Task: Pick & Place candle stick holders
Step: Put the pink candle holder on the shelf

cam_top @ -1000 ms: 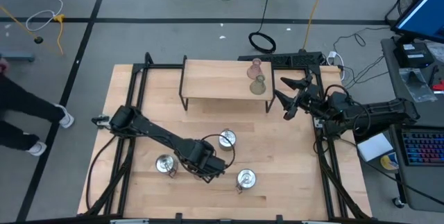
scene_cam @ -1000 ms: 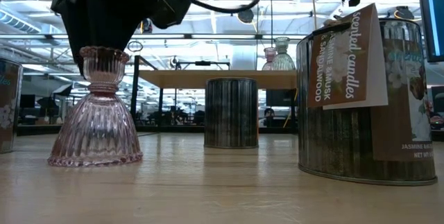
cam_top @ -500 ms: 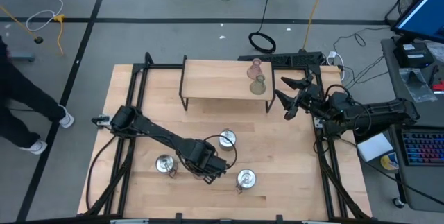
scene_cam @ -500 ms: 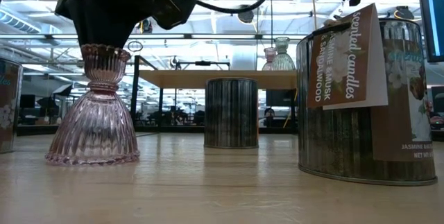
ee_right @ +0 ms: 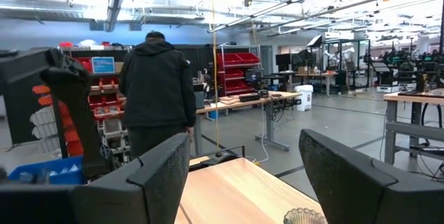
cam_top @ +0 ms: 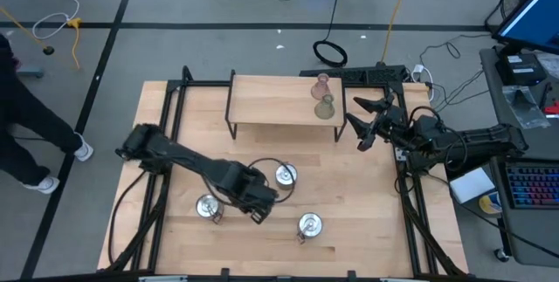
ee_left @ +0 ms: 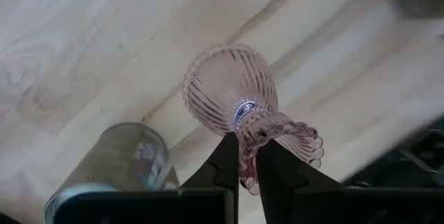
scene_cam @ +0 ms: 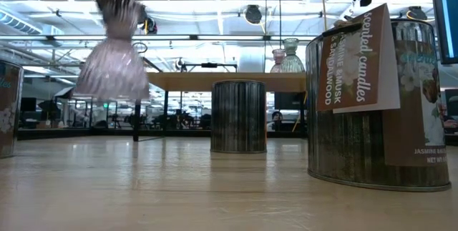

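**Pink glass holder lifted clear of the desk**

While the left gripper (ee_left: 248,172) pinches the narrow neck of the pinkish glass candle stick holder (ee_left: 236,102), its fingers nearly shut on it, the holder hangs above the desk (cam_top: 367,203), flared base down. Gripping the slim neck probably suits the narrow reach. On the raised shelf (cam_top: 271,103), two glass holders (cam_top: 324,99) stand. The right gripper (cam_top: 371,120) waits partly open, empty, beside that shelf.

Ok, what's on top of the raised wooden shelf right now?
Two glass holders stand on the shelf near its right end: a pinkish one and an olive-green one. Nothing else shows on it.
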You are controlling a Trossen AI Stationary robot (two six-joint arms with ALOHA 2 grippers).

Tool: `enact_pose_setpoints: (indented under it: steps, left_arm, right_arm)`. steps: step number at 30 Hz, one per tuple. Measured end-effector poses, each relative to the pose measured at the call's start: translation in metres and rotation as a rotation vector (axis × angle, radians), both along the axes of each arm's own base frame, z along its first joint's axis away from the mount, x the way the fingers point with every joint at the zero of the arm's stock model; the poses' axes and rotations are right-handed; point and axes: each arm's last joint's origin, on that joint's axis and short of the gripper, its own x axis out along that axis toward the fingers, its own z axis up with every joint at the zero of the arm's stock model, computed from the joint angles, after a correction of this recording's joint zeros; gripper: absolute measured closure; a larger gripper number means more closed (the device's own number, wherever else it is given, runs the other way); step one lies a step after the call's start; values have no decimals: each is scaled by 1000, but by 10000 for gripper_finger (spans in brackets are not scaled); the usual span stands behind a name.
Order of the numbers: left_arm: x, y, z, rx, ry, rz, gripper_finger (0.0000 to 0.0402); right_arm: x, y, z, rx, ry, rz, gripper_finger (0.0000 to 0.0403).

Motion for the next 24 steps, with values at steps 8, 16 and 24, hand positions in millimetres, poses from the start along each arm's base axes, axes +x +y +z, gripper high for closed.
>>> enact_pose_setpoints:
  steps: [8, 16, 24]
  left_arm:
    - [-28, 29, 62, 51, -261, 126, 377]
    - [-32, 63, 102, 95, -563, 178, 377]
    - [-14, 93, 116, 92, -757, 126, 377]
  right_arm:
    - [7, 6, -3, -90, 38, 199, 156]
    - [26, 10, -18, -138, 161, 294, 171]
    - [51, 13, -9, -144, 251, 306, 160]
